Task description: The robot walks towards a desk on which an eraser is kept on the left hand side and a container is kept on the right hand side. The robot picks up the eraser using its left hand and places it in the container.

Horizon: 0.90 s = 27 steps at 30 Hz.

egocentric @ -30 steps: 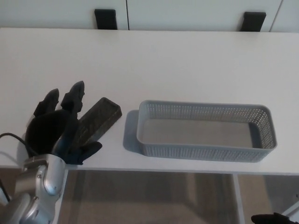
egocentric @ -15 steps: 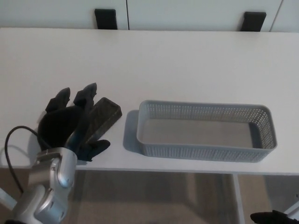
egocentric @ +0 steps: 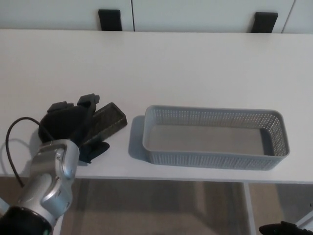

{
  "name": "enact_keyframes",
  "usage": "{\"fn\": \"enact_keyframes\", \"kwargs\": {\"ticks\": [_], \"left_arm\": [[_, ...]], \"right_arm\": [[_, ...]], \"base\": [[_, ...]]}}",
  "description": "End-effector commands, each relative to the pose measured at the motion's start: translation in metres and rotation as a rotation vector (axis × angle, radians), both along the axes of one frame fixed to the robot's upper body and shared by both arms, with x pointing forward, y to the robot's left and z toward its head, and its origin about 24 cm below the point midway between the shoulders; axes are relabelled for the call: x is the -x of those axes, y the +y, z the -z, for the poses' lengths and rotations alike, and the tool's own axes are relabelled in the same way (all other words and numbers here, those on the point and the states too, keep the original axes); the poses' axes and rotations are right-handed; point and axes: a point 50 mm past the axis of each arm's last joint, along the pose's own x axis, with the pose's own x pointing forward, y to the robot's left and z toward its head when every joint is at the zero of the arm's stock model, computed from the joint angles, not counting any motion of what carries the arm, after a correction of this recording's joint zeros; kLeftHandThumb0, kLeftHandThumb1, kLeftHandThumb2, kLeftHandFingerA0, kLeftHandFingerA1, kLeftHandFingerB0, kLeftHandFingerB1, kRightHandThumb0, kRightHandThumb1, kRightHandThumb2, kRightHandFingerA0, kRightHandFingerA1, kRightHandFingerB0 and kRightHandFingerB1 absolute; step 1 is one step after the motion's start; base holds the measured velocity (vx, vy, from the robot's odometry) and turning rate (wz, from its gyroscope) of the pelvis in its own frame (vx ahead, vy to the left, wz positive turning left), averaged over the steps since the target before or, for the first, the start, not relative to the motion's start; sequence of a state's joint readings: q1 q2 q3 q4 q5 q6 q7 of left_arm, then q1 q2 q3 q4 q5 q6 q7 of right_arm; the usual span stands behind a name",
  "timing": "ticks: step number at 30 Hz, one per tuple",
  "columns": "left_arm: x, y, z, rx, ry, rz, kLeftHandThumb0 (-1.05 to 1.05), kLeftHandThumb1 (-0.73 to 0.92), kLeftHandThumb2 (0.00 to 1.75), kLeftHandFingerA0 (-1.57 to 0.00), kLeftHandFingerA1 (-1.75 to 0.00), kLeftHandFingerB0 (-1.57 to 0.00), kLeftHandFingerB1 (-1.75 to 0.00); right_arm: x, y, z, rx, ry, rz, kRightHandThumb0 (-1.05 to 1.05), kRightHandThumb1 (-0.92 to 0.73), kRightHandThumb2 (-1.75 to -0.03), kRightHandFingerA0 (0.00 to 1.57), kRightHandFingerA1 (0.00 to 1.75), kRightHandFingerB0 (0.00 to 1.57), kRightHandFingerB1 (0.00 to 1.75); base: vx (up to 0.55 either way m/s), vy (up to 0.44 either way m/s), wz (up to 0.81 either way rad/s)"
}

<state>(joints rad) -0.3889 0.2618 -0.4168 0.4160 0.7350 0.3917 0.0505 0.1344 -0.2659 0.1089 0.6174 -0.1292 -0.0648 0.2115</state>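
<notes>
The scene is evenly and softly lit, bright enough that the white counter (egocentric: 195, 68) is nearly washed out, with little surface texture. The basket (egocentric: 215, 157) casts a soft shadow to its left and inside its right end, which suggests light from the right. A faint shadow lies beside the left hand (egocentric: 68, 125), whose black surfaces lose detail. The picture is slightly soft and grainy throughout, without strong glare.

Bare desk (egocentric: 195, 68) beyond container (egocentric: 213, 137) — unobstructed
</notes>
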Motion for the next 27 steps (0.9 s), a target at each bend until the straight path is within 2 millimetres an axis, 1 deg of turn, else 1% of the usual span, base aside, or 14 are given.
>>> {"fn": "enact_keyframes", "kwargs": {"ticks": [1, 2, 4, 5, 6, 7, 11, 16, 17, 18, 20, 22, 24, 27], "left_arm": [[0.004, 0.013, 0.009, 0.013, 0.119, -0.053, -0.36, 0.64, 0.60, -0.92, -1.12, -0.23, -0.30], [0.005, 0.013, 0.009, 0.013, 0.158, -0.052, -0.28, 0.69, 0.61, -1.13, -0.88, -0.29, -0.32], [0.004, 0.013, 0.009, 0.019, 0.211, -0.052, -0.24, 0.71, 0.62, -1.19, -0.88, -0.37, -0.35], [0.004, 0.014, 0.008, 0.005, 0.221, -0.034, -0.21, 0.70, 0.61, -1.12, -0.98, -0.46, -0.38], [0.005, 0.013, 0.009, -0.028, 0.214, -0.013, -0.25, 0.65, 0.60, -0.86, -1.28, -0.71, -0.47], [0.005, 0.012, 0.010, -0.047, 0.206, -0.003, -0.25, 0.65, 0.62, -0.72, -1.53, -0.72, -0.51], [0.006, 0.009, 0.008, -0.032, 0.183, 0.019, -0.22, 0.74, 0.58, -0.68, -1.67, -0.67, -0.77], [0.006, 0.009, 0.004, 0.018, 0.124, 0.019, -0.22, 0.73, 0.59, -0.71, -1.66, -0.71, -0.76], [0.005, 0.009, 0.001, 0.106, 0.104, -0.009, -0.22, 0.70, 0.60, -0.70, -1.60, -0.77, -0.60], [0.003, 0.010, -0.002, 0.146, 0.111, -0.021, -0.23, 0.71, 0.63, -0.70, -1.55, -0.77, -0.59], [0.002, 0.011, -0.009, 0.274, 0.103, -0.042, -0.27, 0.82, 0.66, -0.86, -1.32, -0.78, -0.56], [0.001, 0.013, -0.015, 0.377, 0.079, -0.069, -0.25, 0.81, 0.67, -0.91, -1.36, -0.82, -0.60], [-0.001, 0.013, -0.022, 0.431, 0.010, -0.065, -0.29, 0.78, 0.74, -0.97, -1.23, -0.84, -0.67], [-0.002, 0.013, -0.035, 0.515, -0.076, -0.047, -0.30, 0.78, 0.75, -1.00, -1.29, -0.85, -0.71]], "right_arm": [[0.000, -0.004, -0.001, 0.023, 0.021, -0.025, -0.32, -0.52, -0.55, 0.58, 0.57, 0.38, 0.46], [0.000, -0.004, -0.002, 0.022, 0.023, -0.026, -0.32, -0.52, -0.56, 0.57, 0.56, 0.38, 0.46], [-0.001, -0.004, -0.002, 0.026, 0.027, -0.031, -0.33, -0.52, -0.56, 0.57, 0.56, 0.38, 0.46], [-0.002, -0.003, -0.002, 0.020, 0.025, -0.035, -0.31, -0.54, -0.56, 0.57, 0.56, 0.38, 0.46], [-0.002, -0.003, -0.002, 0.025, 0.029, -0.040, -0.32, -0.54, -0.56, 0.56, 0.55, 0.38, 0.46], [-0.003, -0.003, -0.003, 0.027, 0.030, -0.044, -0.33, -0.54, -0.56, 0.56, 0.55, 0.38, 0.46], [-0.004, -0.004, -0.004, 0.046, 0.036, -0.082, -0.35, -0.53, -0.56, 0.56, 0.54, 0.39, 0.45], [-0.005, -0.005, -0.004, 0.059, 0.046, -0.101, -0.34, -0.54, -0.56, 0.57, 0.53, 0.40, 0.45], [-0.005, -0.005, -0.004, 0.060, 0.053, -0.104, -0.34, -0.54, -0.56, 0.55, 0.52, 0.39, 0.44], [-0.006, -0.005, -0.004, 0.059, 0.052, -0.105, -0.33, -0.54, -0.56, 0.55, 0.52, 0.39, 0.44], [-0.005, -0.005, -0.004, 0.063, 0.055, -0.111, -0.33, -0.55, -0.56, 0.56, 0.52, 0.39, 0.44], [-0.005, -0.005, -0.005, 0.071, 0.058, -0.123, -0.34, -0.55, -0.56, 0.58, 0.52, 0.39, 0.43], [-0.005, -0.005, -0.004, 0.072, 0.060, -0.121, -0.33, -0.55, -0.56, 0.58, 0.53, 0.40, 0.44], [-0.005, -0.004, -0.004, 0.065, 0.061, -0.121, -0.31, -0.55, -0.56, 0.57, 0.53, 0.40, 0.44]], "base": [[0.00, 0.000, 0.00], [0.00, 0.000, 0.00], [0.00, 0.000, 0.00], [0.00, 0.000, 0.00], [0.00, 0.000, 0.00], [0.00, 0.000, 0.00], [0.00, 0.000, 0.00], [0.00, 0.000, 0.00], [0.00, 0.000, 0.00], [0.00, 0.000, 0.00], [0.00, 0.000, 0.00], [0.00, 0.000, 0.00], [0.00, 0.000, 0.00], [0.00, 0.000, 0.00]]}}
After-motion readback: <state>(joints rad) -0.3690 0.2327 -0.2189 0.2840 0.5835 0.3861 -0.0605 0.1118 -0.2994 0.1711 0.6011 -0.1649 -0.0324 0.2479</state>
